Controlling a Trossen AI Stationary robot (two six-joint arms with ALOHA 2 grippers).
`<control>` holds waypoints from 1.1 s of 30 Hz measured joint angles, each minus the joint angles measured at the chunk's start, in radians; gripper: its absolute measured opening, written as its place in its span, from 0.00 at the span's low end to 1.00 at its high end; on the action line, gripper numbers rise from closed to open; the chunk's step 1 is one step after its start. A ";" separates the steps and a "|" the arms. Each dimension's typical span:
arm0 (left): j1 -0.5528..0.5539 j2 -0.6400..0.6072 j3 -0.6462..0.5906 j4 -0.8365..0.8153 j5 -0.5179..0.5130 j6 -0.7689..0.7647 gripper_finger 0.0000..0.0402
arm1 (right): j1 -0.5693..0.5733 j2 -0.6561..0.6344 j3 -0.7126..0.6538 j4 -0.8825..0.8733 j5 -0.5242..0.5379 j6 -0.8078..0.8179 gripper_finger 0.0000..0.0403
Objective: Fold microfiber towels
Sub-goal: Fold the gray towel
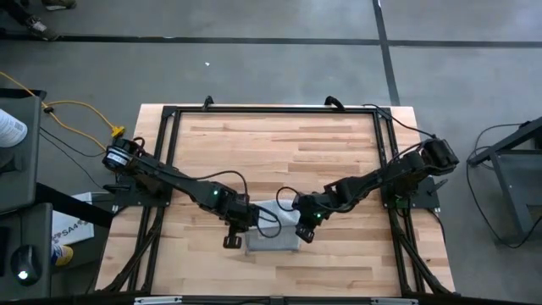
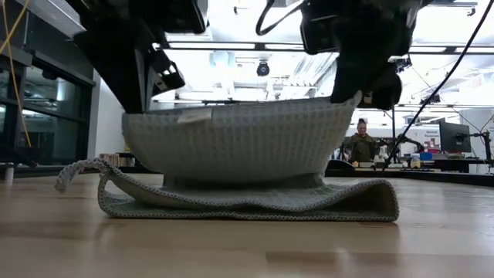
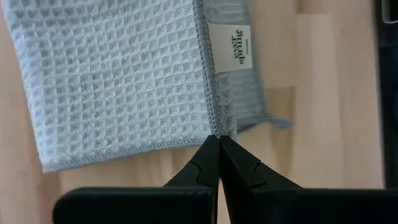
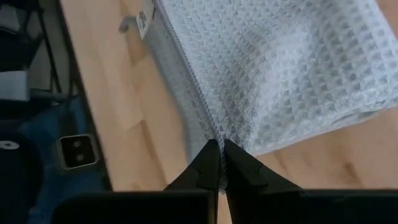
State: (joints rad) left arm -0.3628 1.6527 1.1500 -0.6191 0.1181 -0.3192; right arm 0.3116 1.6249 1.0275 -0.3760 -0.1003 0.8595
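You have the microfiber towel (image 1: pixel 273 234) at about 6 o'clock on the wooden table (image 1: pixel 279 144), close to the near edge, and it is mid-fold: seen from table height, the upper layer (image 2: pixel 235 143) hangs lifted between the two arms while the lower layers (image 2: pixel 255 202) rest flat on the wood. Your left gripper (image 3: pixel 219 138) is clenched on the hemmed edge just below the white tag (image 3: pixel 235 54), and your right gripper (image 4: pixel 221 144) is pinched tight on the opposite corner of the same edge. Both holds are thin, right at the hem, so move slowly and do not let the cloth slip. The lifted layer sags in the middle; draw the two grippers slightly apart, toward 9 and 3 o'clock, to take out that belly before you lay it. Keep both at the same height and carry them together, so the edge lands square over the layer beneath rather than skewed. A loose corner (image 2: pixel 73 171) curls out at the 9 o'clock side of the pile; I judge it may need smoothing. Lower until the cloth rests, then release.
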 joint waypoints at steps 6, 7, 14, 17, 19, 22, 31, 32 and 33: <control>-0.038 0.000 0.000 0.046 0.000 -0.029 0.00 | 0.038 0.000 0.000 0.003 -0.003 0.063 0.01; -0.038 0.000 0.000 0.046 -0.001 -0.030 0.00 | 0.043 0.000 0.000 0.006 -0.002 0.065 0.01; -0.036 0.026 -0.002 0.036 -0.001 -0.051 0.00 | 0.041 0.058 0.000 0.058 -0.044 0.080 0.01; -0.036 0.048 -0.002 0.036 -0.002 -0.048 0.00 | 0.034 0.114 -0.001 0.093 -0.084 0.072 0.01; -0.037 0.062 -0.002 0.024 -0.026 -0.045 0.00 | 0.032 0.146 -0.001 0.134 -0.090 0.060 0.01; -0.037 0.062 -0.002 -0.011 -0.096 -0.045 0.00 | 0.024 0.151 -0.001 0.142 -0.047 0.044 0.01; 0.048 -0.019 -0.003 -0.118 -0.369 0.031 0.00 | -0.094 0.081 -0.003 0.053 0.075 -0.079 0.01; 0.062 -0.031 -0.003 -0.133 -0.405 0.036 0.00 | -0.111 0.070 -0.003 0.040 0.095 -0.096 0.01; 0.077 -0.043 -0.003 -0.152 -0.441 0.048 0.00 | -0.129 0.059 -0.002 0.036 0.108 -0.117 0.01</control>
State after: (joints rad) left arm -0.2853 1.6093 1.1473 -0.7714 -0.3228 -0.2713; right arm 0.1822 1.6838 1.0253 -0.3401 0.0081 0.7420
